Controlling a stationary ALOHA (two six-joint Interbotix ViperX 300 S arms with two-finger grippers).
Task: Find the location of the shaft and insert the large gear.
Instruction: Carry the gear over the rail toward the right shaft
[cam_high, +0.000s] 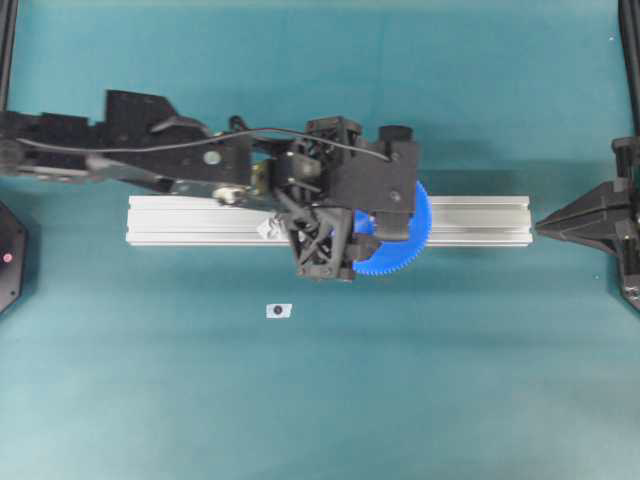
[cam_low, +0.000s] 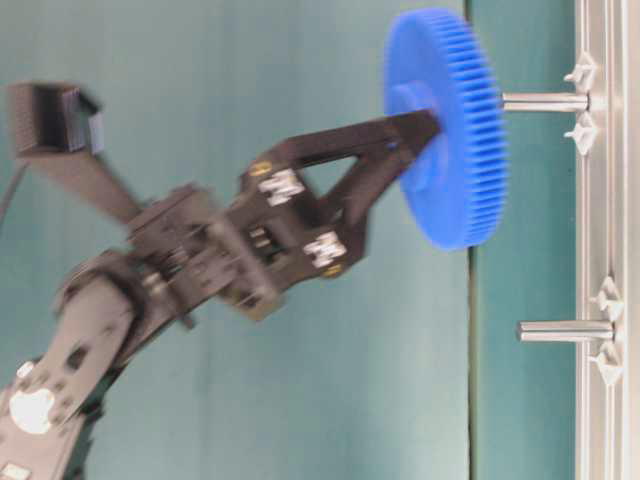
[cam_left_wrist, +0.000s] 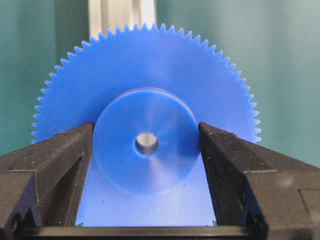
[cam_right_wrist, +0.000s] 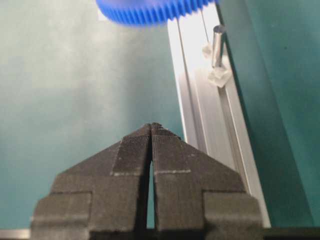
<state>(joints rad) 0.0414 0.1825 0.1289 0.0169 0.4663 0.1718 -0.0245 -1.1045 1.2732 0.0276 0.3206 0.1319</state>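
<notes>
Jaws of the left gripper (cam_left_wrist: 146, 150) clamp the large gear's (cam_left_wrist: 150, 95) hub from both sides; the right gripper (cam_right_wrist: 151, 127) is pressed shut on nothing.

Teal matte cloth covers the table (cam_high: 200, 400), with open room near and far of the ribbed aluminium rail (cam_high: 480, 222) lying left to right across the middle. Held over the rail, the bright blue, fine-toothed plastic gear overhangs its near edge, and in the table-level view its centre lines up with the shaft (cam_low: 545, 101), a thin grey metal pin between two clear clips, still short of it. A second pin (cam_low: 562, 330) stands further along the rail. A small white tag (cam_high: 278, 311) lies alone on the near cloth. The right gripper waits just off the rail's right end.
</notes>
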